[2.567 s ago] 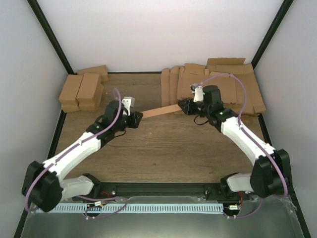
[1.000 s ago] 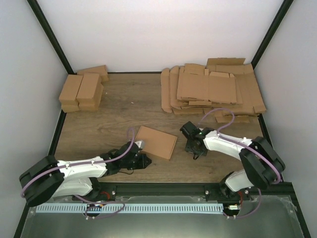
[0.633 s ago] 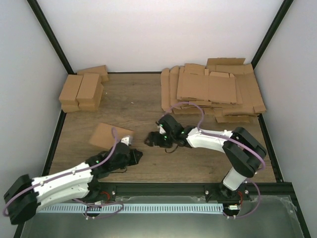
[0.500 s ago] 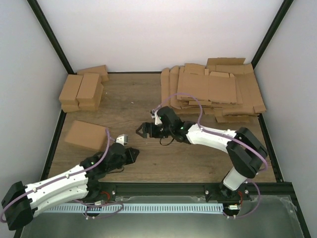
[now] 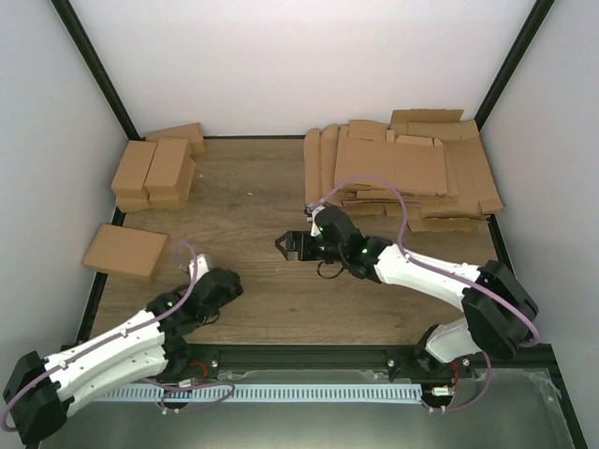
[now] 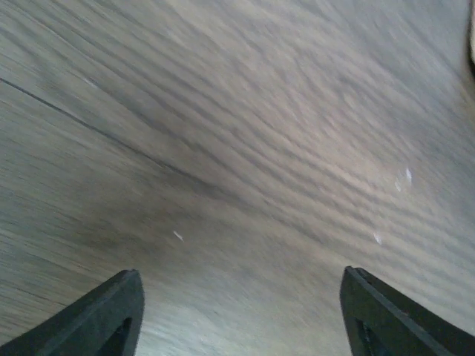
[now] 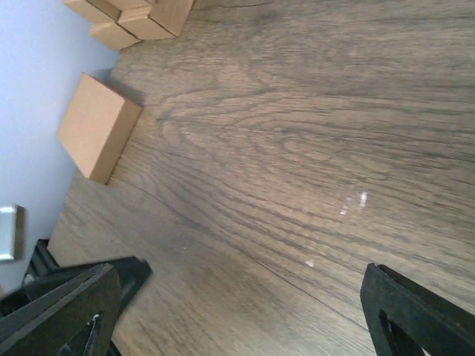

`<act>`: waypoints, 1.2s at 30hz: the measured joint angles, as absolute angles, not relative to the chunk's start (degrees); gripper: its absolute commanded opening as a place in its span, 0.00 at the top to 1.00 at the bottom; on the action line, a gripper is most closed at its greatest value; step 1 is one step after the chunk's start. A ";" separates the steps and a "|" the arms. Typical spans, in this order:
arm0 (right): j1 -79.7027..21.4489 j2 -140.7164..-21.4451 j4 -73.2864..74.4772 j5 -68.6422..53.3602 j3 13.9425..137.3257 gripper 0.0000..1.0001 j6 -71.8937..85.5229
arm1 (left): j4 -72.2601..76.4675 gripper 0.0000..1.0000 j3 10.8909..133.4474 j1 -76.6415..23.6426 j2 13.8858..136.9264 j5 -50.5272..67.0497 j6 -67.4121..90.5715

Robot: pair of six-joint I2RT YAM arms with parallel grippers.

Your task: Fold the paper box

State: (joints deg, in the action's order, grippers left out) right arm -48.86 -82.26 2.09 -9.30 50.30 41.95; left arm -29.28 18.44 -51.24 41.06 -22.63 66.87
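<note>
The paper box [image 5: 124, 251] lies flat and folded shut at the table's left edge, touched by neither gripper. It also shows in the right wrist view as a brown paper box [image 7: 99, 126] against the left wall. My left gripper [image 5: 226, 282] sits to the box's right, near the front edge. In the left wrist view the left gripper [image 6: 239, 273] is open over bare wood with nothing between its fingers. My right gripper [image 5: 285, 246] is at mid-table, pointing left. Seen from its own wrist, the right gripper [image 7: 239, 271] is wide open and holds nothing.
A group of finished brown boxes [image 5: 154, 168] stands at the back left, also seen as finished boxes [image 7: 130, 15] in the right wrist view. A heap of flat cardboard blanks [image 5: 402, 173] fills the back right. Black frame posts and white walls bound the table.
The paper box has travelled from front centre to the left edge. My left gripper let go of it, opened and drew back. My right gripper opened and shifted toward mid-table.
</note>
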 measured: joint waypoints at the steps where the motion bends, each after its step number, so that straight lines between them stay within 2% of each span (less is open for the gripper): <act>1: -48.77 -81.73 2.26 -8.54 49.76 0.10 41.78 | -30.33 0.19 18.83 -50.17 40.93 -23.62 67.59; 3: -48.47 -80.44 2.61 -7.35 48.60 0.11 41.28 | -32.77 0.14 19.55 -46.83 39.97 -26.20 69.23; 5: -48.18 -78.89 3.18 -6.61 47.44 0.11 40.82 | -34.98 0.17 19.97 -42.06 37.89 -28.27 70.30; 6: -47.97 -78.15 3.42 -6.28 46.94 0.12 40.60 | -35.99 0.31 20.21 -39.53 36.73 -28.97 70.41; 8: -47.42 -76.99 3.81 -5.93 46.19 0.13 40.16 | -38.35 0.69 21.15 -33.21 34.06 -30.94 70.54; 9: -47.07 -76.23 4.01 -5.82 45.67 0.13 39.83 | -39.59 0.84 21.87 -30.35 32.91 -32.08 70.59; 10: -46.72 -75.42 4.25 -5.74 45.12 0.13 39.57 | -40.73 0.94 22.81 -27.57 31.94 -33.32 70.57; 18: -44.53 -70.61 5.72 -5.91 42.09 0.14 38.22 | -41.87 0.96 26.28 -6.26 33.67 -35.14 68.25; 24: -44.12 -66.32 7.07 -6.48 39.16 0.15 37.91 | -37.01 0.96 29.98 19.57 45.45 -28.88 59.42; 28: -44.05 -63.29 7.11 -6.85 36.73 0.15 37.89 | -32.93 0.96 31.99 32.62 52.03 -23.42 54.30; 36: -43.94 -61.65 7.77 -7.55 35.81 0.15 36.84 | -26.33 0.96 32.99 42.19 66.39 -15.40 50.00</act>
State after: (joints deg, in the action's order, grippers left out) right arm -43.94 -61.65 7.77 -7.55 35.81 36.84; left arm -26.33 32.99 42.19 66.39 -15.40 50.00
